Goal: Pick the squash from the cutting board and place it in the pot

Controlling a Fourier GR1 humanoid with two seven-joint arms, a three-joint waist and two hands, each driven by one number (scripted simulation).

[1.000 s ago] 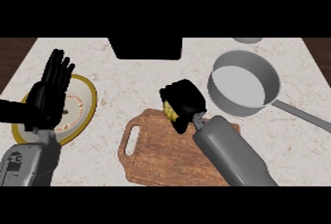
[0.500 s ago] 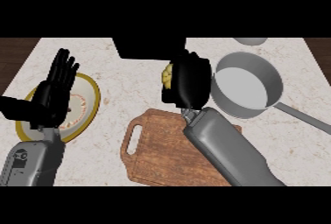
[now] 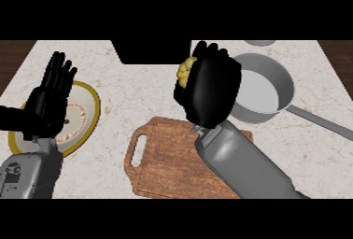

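Squash (image 3: 184,72) gripped in right hand (image 3: 209,88), held at pot (image 3: 265,88) left rim.
Board (image 3: 172,163) bare below; left hand (image 3: 48,100) rested open over plate (image 3: 88,112).

A: What's hidden?
B: The right hand (image 3: 209,91) covers most of the squash (image 3: 185,71) and the pot's (image 3: 265,74) left rim.
A: Cut off?
B: Pot handle, at the frame's right edge.
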